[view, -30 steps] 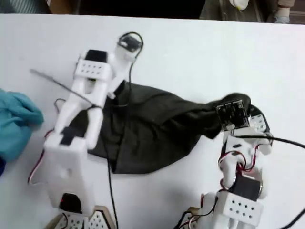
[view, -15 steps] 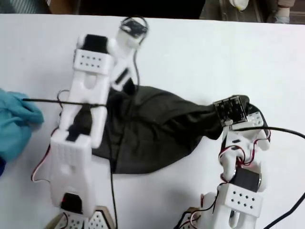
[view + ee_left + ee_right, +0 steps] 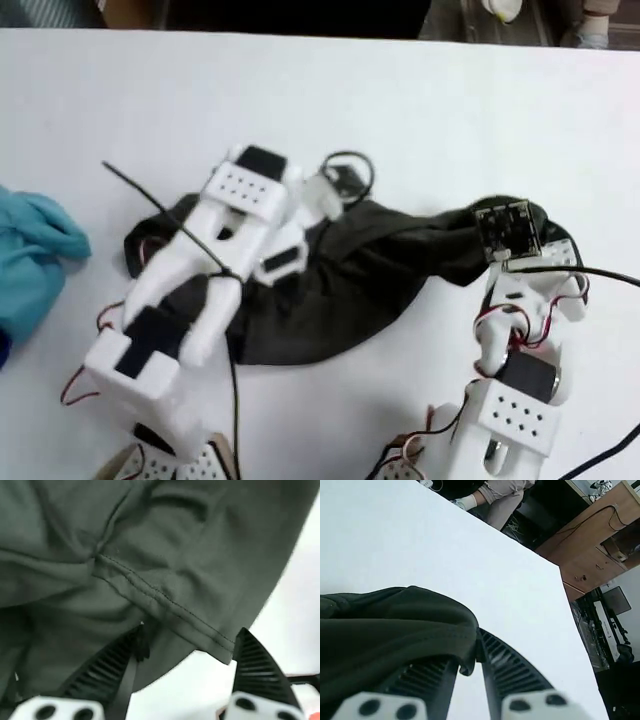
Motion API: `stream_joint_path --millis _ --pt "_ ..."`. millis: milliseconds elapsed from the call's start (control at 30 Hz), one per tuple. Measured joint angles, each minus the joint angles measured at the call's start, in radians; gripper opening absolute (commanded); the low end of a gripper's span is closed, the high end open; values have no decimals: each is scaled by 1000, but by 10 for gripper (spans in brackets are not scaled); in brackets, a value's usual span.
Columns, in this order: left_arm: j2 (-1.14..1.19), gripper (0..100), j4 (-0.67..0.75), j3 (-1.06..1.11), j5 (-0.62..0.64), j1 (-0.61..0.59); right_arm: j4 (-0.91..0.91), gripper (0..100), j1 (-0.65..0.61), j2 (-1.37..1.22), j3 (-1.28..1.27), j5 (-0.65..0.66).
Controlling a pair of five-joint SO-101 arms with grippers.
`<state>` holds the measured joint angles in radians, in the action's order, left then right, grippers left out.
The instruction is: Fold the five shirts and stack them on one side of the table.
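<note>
A dark green shirt (image 3: 340, 280) lies crumpled across the middle of the white table (image 3: 450, 100). My left gripper (image 3: 322, 200) hovers over the shirt's middle. In the left wrist view it (image 3: 194, 632) is open, and the stitched hem (image 3: 165, 600) of the shirt (image 3: 150, 540) runs just ahead of its fingertips. My right gripper (image 3: 500, 212) is at the shirt's right end. In the right wrist view it (image 3: 467, 652) is shut on a bunched fold of the shirt (image 3: 395, 625).
A crumpled light blue shirt (image 3: 30, 260) lies at the table's left edge. Black cables (image 3: 235, 370) trail over the left arm and the shirt. Bare table stretches along the far side and to the far right. Both arm bases stand at the near edge.
My left arm has swung from the shirt's far left corner toward the right and nearer, and its gripper now sits over the shirt's middle. The right gripper has shifted slightly right with the shirt end.
</note>
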<state>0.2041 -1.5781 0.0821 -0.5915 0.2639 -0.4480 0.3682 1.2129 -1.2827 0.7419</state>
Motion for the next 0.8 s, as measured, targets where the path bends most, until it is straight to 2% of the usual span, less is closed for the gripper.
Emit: stream_joint_path --millis 467,733,800 --pt "-2 286 235 173 -8 -17 0 20 0 -2 0 5" --pt "-2 282 281 187 -8 -17 0 20 0 -2 0 5" --pt "12 248 288 186 -8 -18 0 20 0 -2 0 5"
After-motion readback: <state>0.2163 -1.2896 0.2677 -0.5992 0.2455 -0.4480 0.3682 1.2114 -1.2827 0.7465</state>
